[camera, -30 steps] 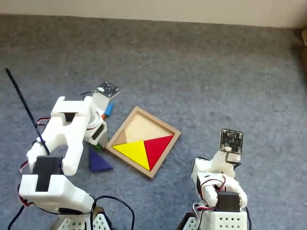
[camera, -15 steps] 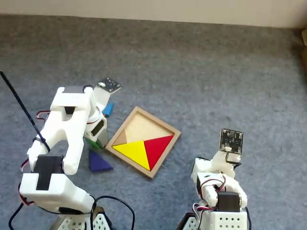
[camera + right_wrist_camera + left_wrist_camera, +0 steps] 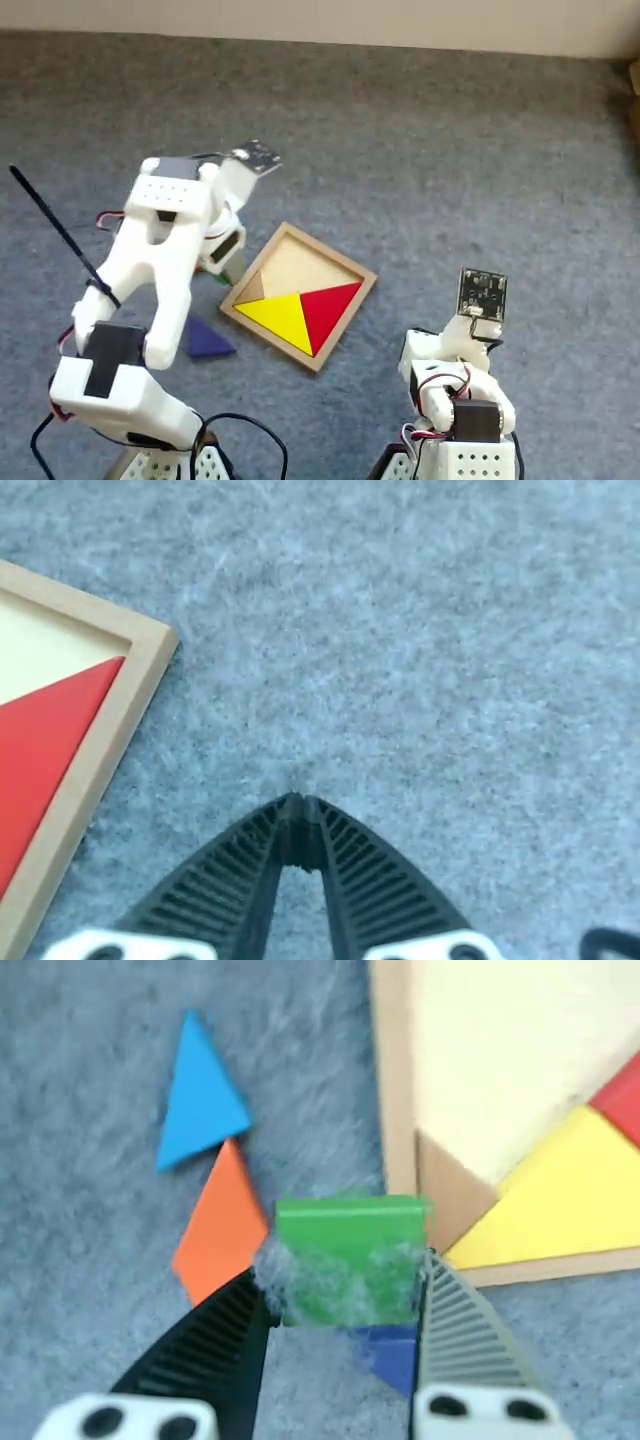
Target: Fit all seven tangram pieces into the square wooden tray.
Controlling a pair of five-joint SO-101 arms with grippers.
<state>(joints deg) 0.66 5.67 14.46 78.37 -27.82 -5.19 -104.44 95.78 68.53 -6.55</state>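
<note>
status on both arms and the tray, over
Left end effector shut on green piece beside tray corner. Right end effector shut, empty. Tray holds yellow, red, tan pieces. Orange, light blue, dark blue pieces outside it.

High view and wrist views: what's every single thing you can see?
carpet: 1, grey, under everything
wooden tray: 1, light wood, on the carpet
yellow triangle: 1, yellow, in the tray
red triangle: 1, red, in the tray
brown triangle: 1, brown, in the tray
green piece: 1, green, in the left gripper
orange piece: 1, orange, carpet beside the tray
light blue triangle: 1, light blue, by the orange piece
dark blue triangle: 1, dark blue, carpet beside the tray
left gripper: 1, black and grey, holding the green piece
right gripper: 1, black, shut, over carpet
</note>
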